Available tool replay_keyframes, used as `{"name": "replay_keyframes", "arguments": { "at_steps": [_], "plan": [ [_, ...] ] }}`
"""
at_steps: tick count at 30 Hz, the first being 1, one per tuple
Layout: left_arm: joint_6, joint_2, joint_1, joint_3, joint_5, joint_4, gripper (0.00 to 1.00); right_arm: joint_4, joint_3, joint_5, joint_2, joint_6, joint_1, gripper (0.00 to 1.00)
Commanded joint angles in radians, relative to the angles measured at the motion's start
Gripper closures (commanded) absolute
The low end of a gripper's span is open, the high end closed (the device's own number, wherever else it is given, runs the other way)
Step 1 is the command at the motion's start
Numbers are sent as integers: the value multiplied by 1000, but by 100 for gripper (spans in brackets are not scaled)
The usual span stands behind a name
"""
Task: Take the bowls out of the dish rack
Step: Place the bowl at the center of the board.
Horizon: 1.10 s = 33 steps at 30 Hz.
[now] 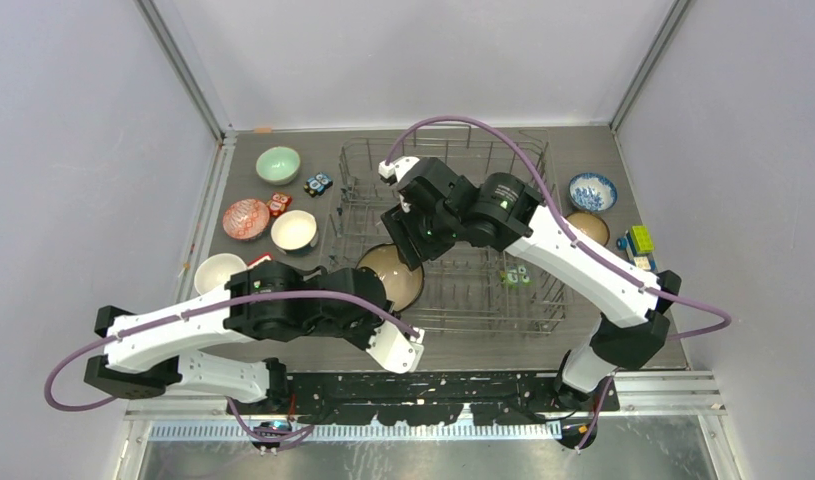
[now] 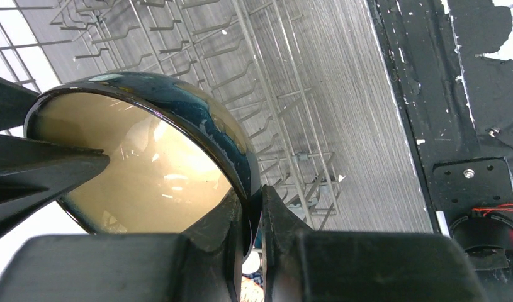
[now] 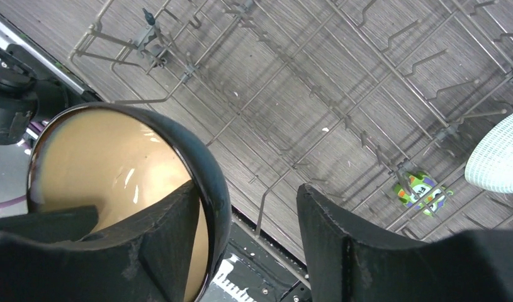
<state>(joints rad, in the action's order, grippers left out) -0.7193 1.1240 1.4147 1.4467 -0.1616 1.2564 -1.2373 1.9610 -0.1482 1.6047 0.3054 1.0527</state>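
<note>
Left wrist view: my left gripper (image 2: 252, 204) is clenched on the rim of the dark bowl (image 2: 146, 170), one finger on the tan inside and one on the glossy outer wall. From the right wrist, my right gripper (image 3: 247, 195) is spread wide across the same rim, one finger over the tan inside and the other well clear of the outside.

From above, this bowl is at the near left corner of the rack (image 1: 453, 295), mouth upward, between my two grippers; I cannot tell whether it rests on the wires. Farther along the rack are a white-teal bowl (image 3: 499, 157) and a green figure (image 3: 423, 192).

On the tabletop (image 1: 238, 160) left of the rack lie a mint bowl (image 1: 278, 165), a red bowl (image 1: 246, 218), a white bowl (image 1: 294, 230) and a second white bowl (image 1: 219, 272). Right of the rack are a blue-patterned bowl (image 1: 592, 191) and a tan bowl (image 1: 588, 228).
</note>
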Motion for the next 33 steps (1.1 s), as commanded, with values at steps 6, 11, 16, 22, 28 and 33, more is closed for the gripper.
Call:
{"name": "replay_keyframes", "arguments": {
  "at_steps": [6, 11, 16, 22, 28, 33],
  "plan": [
    [-28, 8, 8, 94, 6, 8, 100, -10, 46, -9, 10, -11, 14, 48],
    [-31, 21, 7, 117, 14, 28, 100, -13, 31, -11, 8, -17, 21, 53],
    [-29, 28, 7, 116, 15, 17, 100, -21, 24, -17, 16, -26, 43, 58],
    [-5, 28, 8, 112, 7, -7, 100, -24, 7, -32, 2, -32, 61, 75],
    [19, 5, 8, 99, -32, -96, 95, 1, -16, -25, -20, -16, 62, 99],
    [42, -9, 8, 80, -86, -128, 56, 47, -56, -78, -59, -2, 61, 99]
  ]
}}
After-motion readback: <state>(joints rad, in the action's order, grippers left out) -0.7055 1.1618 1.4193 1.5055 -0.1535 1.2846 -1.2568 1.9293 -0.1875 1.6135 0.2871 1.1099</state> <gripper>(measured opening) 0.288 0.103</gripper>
